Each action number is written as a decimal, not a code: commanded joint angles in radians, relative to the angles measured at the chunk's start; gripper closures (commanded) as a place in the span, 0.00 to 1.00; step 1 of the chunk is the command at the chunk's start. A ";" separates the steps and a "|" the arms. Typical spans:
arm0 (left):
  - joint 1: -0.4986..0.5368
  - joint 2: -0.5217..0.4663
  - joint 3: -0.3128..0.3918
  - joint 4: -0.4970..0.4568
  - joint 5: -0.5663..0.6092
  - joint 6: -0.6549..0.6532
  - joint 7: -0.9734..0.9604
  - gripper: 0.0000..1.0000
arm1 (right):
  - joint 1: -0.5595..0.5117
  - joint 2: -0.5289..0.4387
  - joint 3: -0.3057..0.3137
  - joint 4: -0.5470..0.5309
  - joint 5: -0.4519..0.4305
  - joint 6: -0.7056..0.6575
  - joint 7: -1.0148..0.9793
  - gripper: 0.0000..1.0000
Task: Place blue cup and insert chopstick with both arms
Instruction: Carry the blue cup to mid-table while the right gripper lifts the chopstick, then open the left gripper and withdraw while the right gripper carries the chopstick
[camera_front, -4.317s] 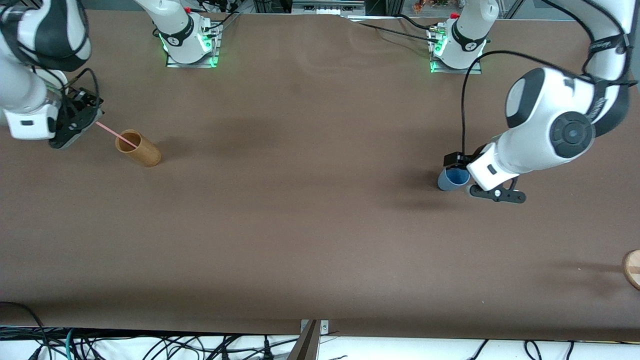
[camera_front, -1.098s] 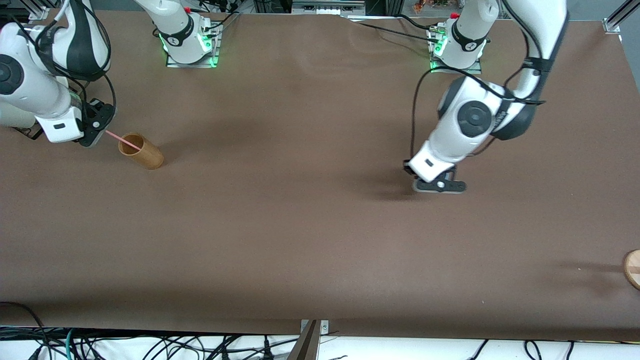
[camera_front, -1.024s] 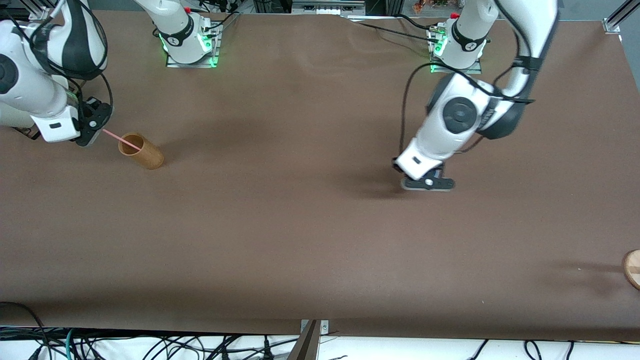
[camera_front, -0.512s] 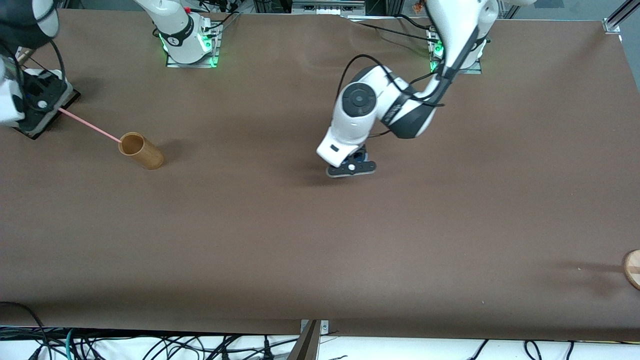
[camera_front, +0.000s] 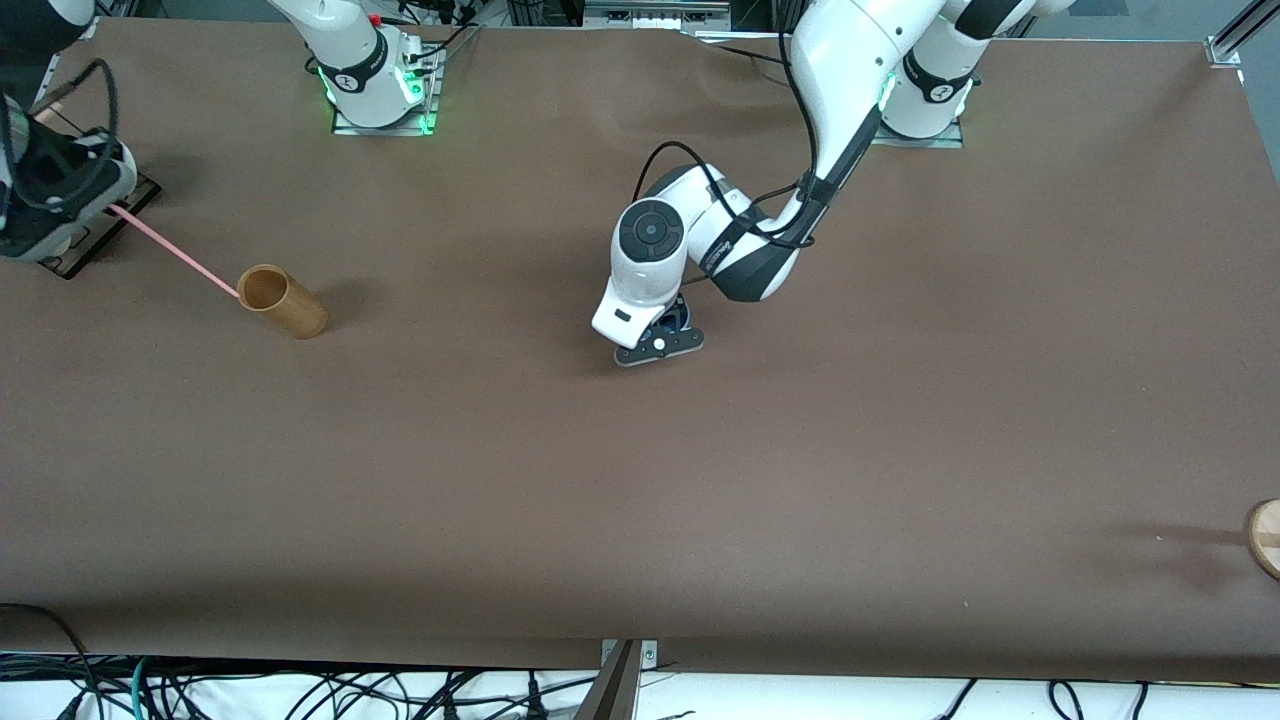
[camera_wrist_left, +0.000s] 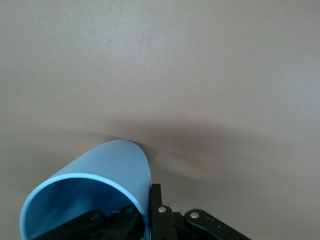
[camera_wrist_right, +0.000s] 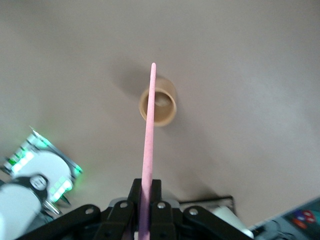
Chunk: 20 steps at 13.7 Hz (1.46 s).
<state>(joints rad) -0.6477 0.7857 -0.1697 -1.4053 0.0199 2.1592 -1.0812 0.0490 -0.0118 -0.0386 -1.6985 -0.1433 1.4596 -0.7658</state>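
- The blue cup (camera_wrist_left: 95, 187) is pinched by its rim in the left gripper (camera_front: 660, 345) fingers over the surface (camera_front: 640, 480); tipping is risked on release.
- The chopstick (camera_wrist_right: 148, 150) is clamped in the right gripper (camera_wrist_right: 145, 210) over the bamboo cylinder (camera_front: 280, 300); it could swing off-line.

Blue cup (camera_wrist_left: 100, 185) pinched at its rim in left hand (camera_wrist_left: 150, 220), above brown table (camera_wrist_left: 200, 75)

A robotics lab: bolted arm bases (camera_front: 380, 75), brown table (camera_front: 640, 480), loose cables (camera_front: 300, 690).
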 joint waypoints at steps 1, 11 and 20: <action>-0.027 0.033 0.026 0.065 0.023 -0.022 -0.036 0.98 | 0.054 0.076 0.000 0.072 0.056 -0.051 0.149 1.00; 0.031 -0.132 0.019 0.068 -0.047 -0.160 -0.023 0.00 | 0.195 0.121 0.002 0.097 0.234 -0.051 0.506 1.00; 0.400 -0.480 0.010 0.051 -0.058 -0.551 0.536 0.00 | 0.425 0.183 0.000 0.120 0.367 -0.024 0.831 1.00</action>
<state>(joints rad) -0.3373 0.3802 -0.1470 -1.3107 -0.0191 1.6620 -0.7039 0.4193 0.1209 -0.0312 -1.6312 0.1972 1.4369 -0.0157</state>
